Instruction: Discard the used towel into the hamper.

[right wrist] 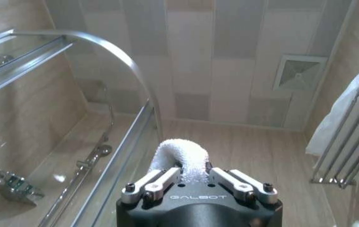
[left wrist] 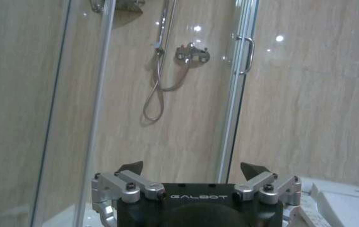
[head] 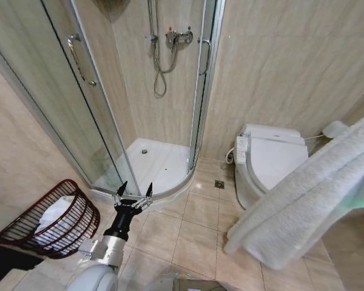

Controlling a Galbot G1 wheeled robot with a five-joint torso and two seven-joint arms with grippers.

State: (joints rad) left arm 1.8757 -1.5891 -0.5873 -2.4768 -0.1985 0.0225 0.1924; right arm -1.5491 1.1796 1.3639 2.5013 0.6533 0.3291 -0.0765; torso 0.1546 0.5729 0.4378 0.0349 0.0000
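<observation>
The left gripper (head: 133,190) has a black body, silver screwed links, black pointed fingers (head: 122,187) and white "GALBOT" lettering.

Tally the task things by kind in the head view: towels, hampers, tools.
Towels: 2, the held towel and a white one in the hamper.
Hampers: 1, the hamper.
Tools: 1, the left tool, open.
Total: 4.

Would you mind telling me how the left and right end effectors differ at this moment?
The left end effector is open and holds nothing, while the right end effector is shut on the white towel. The left one sits low over the floor tiles beside the hamper; the right one is raised, the towel draping at the head view's right. Both share the same dark body marked GALBOT with silver finger links.
</observation>
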